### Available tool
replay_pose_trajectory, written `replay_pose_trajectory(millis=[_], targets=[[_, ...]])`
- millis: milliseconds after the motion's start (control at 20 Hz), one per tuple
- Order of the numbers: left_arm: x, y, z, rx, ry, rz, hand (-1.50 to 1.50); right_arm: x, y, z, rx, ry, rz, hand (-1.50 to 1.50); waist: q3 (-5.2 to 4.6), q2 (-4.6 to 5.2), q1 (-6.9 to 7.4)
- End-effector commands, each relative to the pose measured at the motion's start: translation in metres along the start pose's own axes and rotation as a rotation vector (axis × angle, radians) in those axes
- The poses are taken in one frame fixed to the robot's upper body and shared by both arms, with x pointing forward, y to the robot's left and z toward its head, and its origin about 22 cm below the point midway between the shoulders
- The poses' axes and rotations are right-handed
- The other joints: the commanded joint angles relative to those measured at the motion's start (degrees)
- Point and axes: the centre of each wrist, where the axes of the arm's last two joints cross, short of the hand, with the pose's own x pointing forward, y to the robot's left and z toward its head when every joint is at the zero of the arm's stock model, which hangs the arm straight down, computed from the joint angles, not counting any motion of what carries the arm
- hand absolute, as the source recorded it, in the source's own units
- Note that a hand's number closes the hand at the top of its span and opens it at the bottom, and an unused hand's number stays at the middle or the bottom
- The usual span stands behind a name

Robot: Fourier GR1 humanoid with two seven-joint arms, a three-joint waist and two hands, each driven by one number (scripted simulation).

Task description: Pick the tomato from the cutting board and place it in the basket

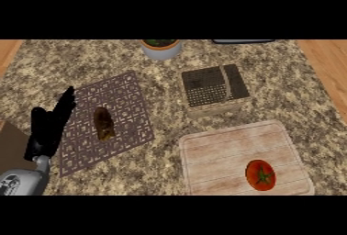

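The tomato (260, 175) sits on the board (230, 149), near the worktop's (298, 92) front right corner, untouched. The left hand (49, 126) is up at the left edge, fingers straight and open, holding nothing, beside a brown mat (125, 98) with a dark brown object (103, 123) lying on it. A grater-like box (211, 89) stands behind the board, a pot (161, 48) at the back edge. No right hand in sight.

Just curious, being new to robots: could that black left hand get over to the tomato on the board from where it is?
Probably not easily. The left hand rests open at the far left, and the tomato lies far right on the cutting board, with nothing standing between them.
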Motion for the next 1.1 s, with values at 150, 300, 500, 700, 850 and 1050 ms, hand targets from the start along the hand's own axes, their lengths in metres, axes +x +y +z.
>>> replay_pose_trajectory(millis=[150,300,500,700,850,1050], targets=[[0.009,-0.007,-0.003,-0.032,-0.017,-0.006,0.00,0.053,-0.029,0.017,0.201,0.087,0.028,-1.50,0.25,0.01,2.34],[0.019,-0.019,-0.017,-0.023,0.003,-0.008,0.00,0.056,-0.021,0.032,0.221,0.107,0.013,-1.50,0.30,0.01,2.09],[0.011,-0.025,-0.014,-0.074,-0.010,-0.010,0.00,0.033,-0.015,0.021,0.168,0.131,0.019,-1.50,0.31,0.12,3.06],[0.002,-0.025,-0.020,-0.069,-0.006,0.003,0.00,0.044,0.011,0.015,0.071,0.116,0.009,-1.50,0.30,0.15,2.95],[0.011,-0.007,-0.021,-0.058,-0.014,-0.003,0.00,0.028,0.014,0.005,0.027,0.146,0.032,-1.50,0.32,0.14,3.29],[0.005,-0.010,-0.024,-0.052,-0.008,0.000,0.00,0.024,0.038,0.008,0.033,0.154,0.022,-1.50,0.32,0.12,3.21]])
